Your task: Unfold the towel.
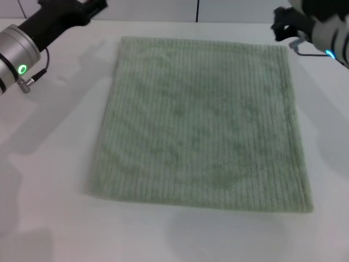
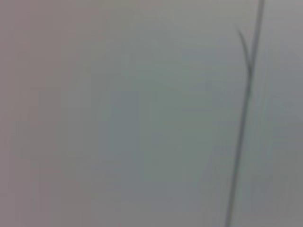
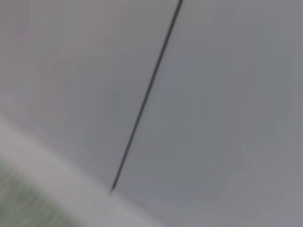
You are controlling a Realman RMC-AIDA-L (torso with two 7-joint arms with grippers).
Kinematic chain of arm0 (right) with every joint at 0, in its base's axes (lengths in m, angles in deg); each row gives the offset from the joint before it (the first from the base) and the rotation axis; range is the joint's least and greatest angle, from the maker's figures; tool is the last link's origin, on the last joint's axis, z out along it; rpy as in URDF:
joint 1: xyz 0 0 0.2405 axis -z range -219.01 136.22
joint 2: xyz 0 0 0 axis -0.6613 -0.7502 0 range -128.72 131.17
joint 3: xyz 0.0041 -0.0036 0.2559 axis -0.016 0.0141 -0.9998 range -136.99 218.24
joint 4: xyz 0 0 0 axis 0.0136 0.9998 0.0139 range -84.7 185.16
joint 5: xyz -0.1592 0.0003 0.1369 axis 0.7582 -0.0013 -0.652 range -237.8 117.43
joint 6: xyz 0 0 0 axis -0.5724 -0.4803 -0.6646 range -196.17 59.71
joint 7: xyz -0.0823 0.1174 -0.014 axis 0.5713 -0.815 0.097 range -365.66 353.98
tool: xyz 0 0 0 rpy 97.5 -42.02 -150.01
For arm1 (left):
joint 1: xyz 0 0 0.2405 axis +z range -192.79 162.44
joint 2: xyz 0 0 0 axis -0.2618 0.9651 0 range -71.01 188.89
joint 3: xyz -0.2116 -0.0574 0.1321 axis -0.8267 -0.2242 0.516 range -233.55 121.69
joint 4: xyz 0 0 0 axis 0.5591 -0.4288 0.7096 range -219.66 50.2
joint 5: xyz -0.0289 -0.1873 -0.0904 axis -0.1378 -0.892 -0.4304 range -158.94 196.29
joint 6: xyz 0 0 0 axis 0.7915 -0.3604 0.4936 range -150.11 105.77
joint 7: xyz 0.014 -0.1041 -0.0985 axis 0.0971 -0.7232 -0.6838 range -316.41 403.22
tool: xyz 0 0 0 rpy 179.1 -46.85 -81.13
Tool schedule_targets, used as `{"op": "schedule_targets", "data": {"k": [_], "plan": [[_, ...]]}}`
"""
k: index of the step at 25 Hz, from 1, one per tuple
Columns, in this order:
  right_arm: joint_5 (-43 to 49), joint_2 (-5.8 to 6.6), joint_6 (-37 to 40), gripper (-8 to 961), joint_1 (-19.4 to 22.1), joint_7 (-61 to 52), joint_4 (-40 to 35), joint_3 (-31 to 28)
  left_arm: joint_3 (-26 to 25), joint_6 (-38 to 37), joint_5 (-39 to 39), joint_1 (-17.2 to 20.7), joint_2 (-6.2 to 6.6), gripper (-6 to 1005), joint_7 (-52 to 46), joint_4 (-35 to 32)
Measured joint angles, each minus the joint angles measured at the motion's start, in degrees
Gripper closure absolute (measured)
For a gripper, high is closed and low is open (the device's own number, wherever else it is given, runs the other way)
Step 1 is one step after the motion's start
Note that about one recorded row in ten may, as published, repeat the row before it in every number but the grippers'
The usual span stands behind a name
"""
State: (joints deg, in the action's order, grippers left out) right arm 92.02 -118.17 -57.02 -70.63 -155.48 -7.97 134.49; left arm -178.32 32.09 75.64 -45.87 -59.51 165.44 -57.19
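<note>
Two arms frame what we see: the towel (image 1: 202, 123) lies spread flat on the white table (image 1: 49, 164), ribbed stripes running near to far. Our left gripper (image 1: 90, 8) hangs beyond its far left corner, our right gripper (image 1: 283, 24) above its far right corner. We cannot tell whether either claw is open or closed.

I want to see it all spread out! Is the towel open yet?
Yes, it looks done. The towel lies flat and spread open on the white table, with no fold showing. Nothing is in hand: the left gripper and right gripper sit off its far corners, not touching. Nothing looks left to do.
</note>
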Motion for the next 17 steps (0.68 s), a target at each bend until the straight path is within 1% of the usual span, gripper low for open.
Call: {"op": "schedule_targets", "data": {"k": [1, 2, 3, 4, 5, 8, 9, 10, 11, 13, 14, 15, 17], "plan": [[-0.2, -0.02, -4.4, 952, 2.1, -0.1, -0.4, 1.5, 0.0, 0.0, 0.0, 0.0, 0.00, 214, 0.0, 0.0], [-0.2, -0.02, -4.4, 952, 2.1, -0.1, -0.4, 1.5, 0.0, -0.1, -6.4, -0.3, 0.02, 214, 3.2, -2.0], [-0.4, -0.06, -9.7, 952, 4.3, -0.1, -0.6, 3.3, 0.0, -0.1, -6.4, -0.3, 0.02, 214, 3.2, -2.0], [-2.6, -0.10, -24.5, 952, 10.1, -0.2, 0.5, 7.9, 0.0, -0.1, -10.2, -0.7, 0.02, 214, 5.1, -3.5], [-2.6, -0.10, -24.5, 952, 10.1, -0.2, 0.5, 7.9, 0.0, -0.1, -10.2, -0.7, 0.02, 215, 5.1, -3.5], [-6.1, -0.02, -41.7, 952, 14.8, -1.6, 4.1, 11.5, 0.0, -0.1, -16.7, -1.1, 0.04, 215, 9.1, -5.7], [-7.1, 0.01, -51.7, 952, 16.9, -4.8, 7.7, 12.6, 0.0, 0.1, -20.1, -1.4, 0.01, 215, 11.8, -6.9], [-7.1, 0.01, -51.7, 952, 16.9, -4.8, 7.7, 12.6, 0.0, 0.1, -20.1, -1.4, 0.01, 215, 11.8, -6.9], [-7.3, 0.02, -56.7, 952, 17.7, -7.0, 10.0, 12.8, 0.0, 0.2, -21.7, -1.5, 0.00, 214, 13.0, -7.5], [-8.0, 0.02, -63.9, 952, 18.5, -11.4, 14.7, 13.1, 0.0, 0.3, -24.1, -1.5, -0.01, 214, 15.0, -8.2], [-9.6, 0.00, -68.6, 952, 18.7, -14.8, 19.4, 13.1, 0.0, 0.3, -25.4, -1.6, -0.01, 214, 16.2, -8.8], [-9.6, 0.00, -68.6, 952, 18.7, -14.8, 19.4, 13.1, 0.0, 0.3, -26.5, -1.7, -0.03, 214, 17.1, -9.3], [-11.8, 0.06, -71.7, 952, 18.6, -18.0, 24.2, 12.9, 0.0, 0.3, -27.7, -1.8, -0.08, 214, 18.1, -9.8]]}}
